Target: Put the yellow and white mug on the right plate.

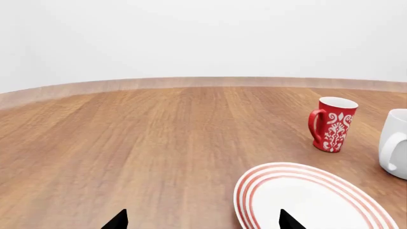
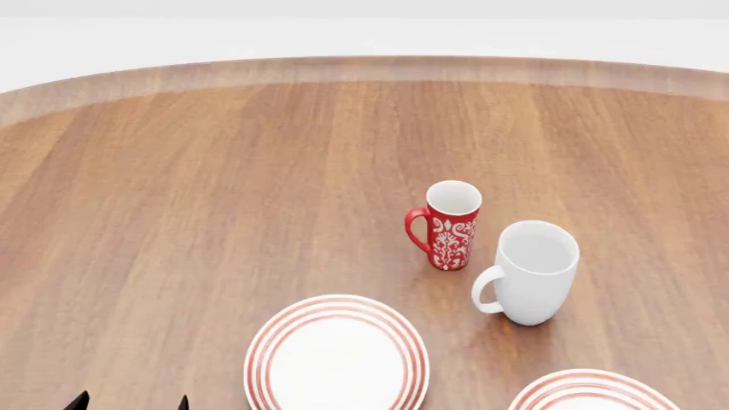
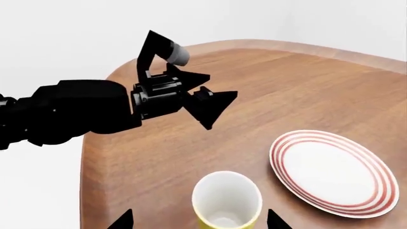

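Note:
The yellow and white mug (image 3: 227, 202) stands upright on the table and shows only in the right wrist view. It sits between the two black fingertips of my right gripper (image 3: 198, 222), which is open, with a gap on each side. The right plate (image 2: 586, 395) shows partly at the bottom edge of the head view. A red-ringed plate (image 3: 330, 171) lies beside the mug; I cannot tell which of the two plates it is. My left gripper (image 2: 129, 401) is open and empty, left of the left plate (image 2: 336, 354). It also shows in the left wrist view (image 1: 203, 222).
A slim red patterned mug (image 2: 448, 225) and a taller white mug (image 2: 530, 272) stand beyond the plates on the round wooden table (image 2: 228, 171). The left arm and its gripper (image 3: 213, 88) hang over the table's near edge in the right wrist view.

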